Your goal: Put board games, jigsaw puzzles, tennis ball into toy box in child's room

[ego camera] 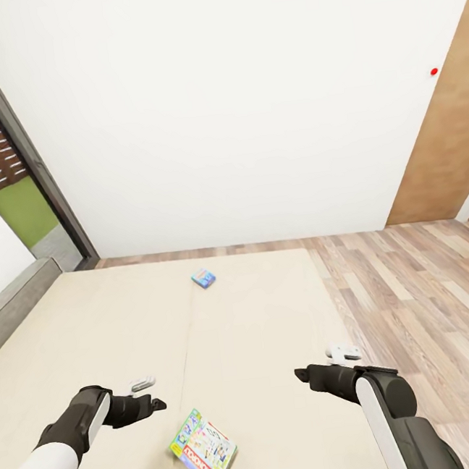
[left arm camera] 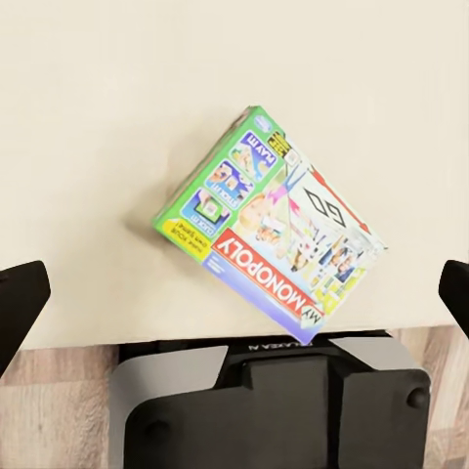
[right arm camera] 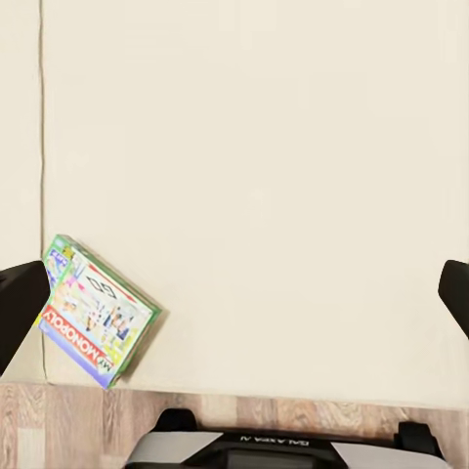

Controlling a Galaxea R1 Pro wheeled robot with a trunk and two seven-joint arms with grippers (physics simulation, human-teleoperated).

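White walls and plank floor frame the cream bed (ego camera: 93, 338). My Monopoly box (ego camera: 204, 450) lies at its near edge between the spread-open left gripper (ego camera: 152, 393) and right gripper (ego camera: 326, 364); a blue game box (ego camera: 204, 278) sits far off.

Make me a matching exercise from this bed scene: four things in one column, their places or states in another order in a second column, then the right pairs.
Things
1. Monopoly game box
2. blue game box
3. left gripper
4. wood-plank floor

Places or states
A. far up the bed, toward the white wall
B. beside the bed, on the robot's right
C. flat near the bed's near edge, between the two arms
D. open, hovering over the bed with nothing in it

Pairs: 1-C, 2-A, 3-D, 4-B
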